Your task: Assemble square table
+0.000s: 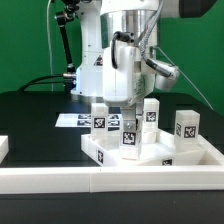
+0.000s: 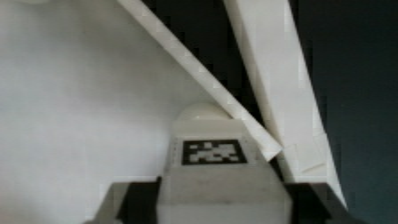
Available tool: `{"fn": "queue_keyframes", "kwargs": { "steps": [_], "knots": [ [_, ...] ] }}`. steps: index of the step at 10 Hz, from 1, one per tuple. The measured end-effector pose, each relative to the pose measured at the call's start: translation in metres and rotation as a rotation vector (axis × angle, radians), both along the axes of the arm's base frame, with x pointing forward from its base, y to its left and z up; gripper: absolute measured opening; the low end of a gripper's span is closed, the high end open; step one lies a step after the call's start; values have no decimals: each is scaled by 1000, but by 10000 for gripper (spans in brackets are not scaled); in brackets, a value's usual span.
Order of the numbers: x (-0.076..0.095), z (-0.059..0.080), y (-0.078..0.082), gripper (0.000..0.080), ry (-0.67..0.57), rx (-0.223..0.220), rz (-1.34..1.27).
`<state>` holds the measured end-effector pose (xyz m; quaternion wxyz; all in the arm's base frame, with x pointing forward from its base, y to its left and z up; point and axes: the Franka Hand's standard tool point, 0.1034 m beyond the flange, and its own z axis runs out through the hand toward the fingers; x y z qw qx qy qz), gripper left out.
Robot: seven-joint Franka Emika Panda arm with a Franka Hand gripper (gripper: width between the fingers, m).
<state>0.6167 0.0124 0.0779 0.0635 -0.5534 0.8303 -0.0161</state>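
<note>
The square table's white top [image 1: 196,153] lies on the black table, rim upward. My gripper [image 1: 127,116] hangs over its near left part, shut on a white peg leg [image 1: 128,136] that it holds upright, tag facing the camera. Whether the leg's lower end touches the top I cannot tell. In the wrist view the same leg [image 2: 217,150] sits between my two dark fingers [image 2: 135,203], above the top's flat inside [image 2: 89,100] and close to its raised rim [image 2: 267,70]. Three more legs stand upright on the top: one at the left [image 1: 100,118], one at the back [image 1: 151,113], one at the right [image 1: 186,124].
A long white border rail [image 1: 110,181] runs along the front of the table. The marker board [image 1: 72,120] lies flat behind the top, on the exterior view's left. A small white block [image 1: 3,148] shows at the left edge.
</note>
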Motion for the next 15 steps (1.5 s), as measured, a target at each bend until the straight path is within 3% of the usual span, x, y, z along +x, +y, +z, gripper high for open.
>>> {"fn": "queue_keyframes", "kwargs": {
  "steps": [2, 3, 4, 5, 6, 14, 15],
  "knots": [
    [0, 0, 0, 290, 0, 1, -15],
    [0, 0, 0, 382, 0, -4, 33],
    [-2, -1, -2, 382, 17, -1, 91],
    [-4, 1, -3, 563, 49, 0, 213],
    [-2, 3, -2, 622, 77, 3, 349],
    [-1, 3, -1, 649, 75, -16, 966],
    [-1, 4, -2, 649, 78, -40, 1094]
  ]
}}
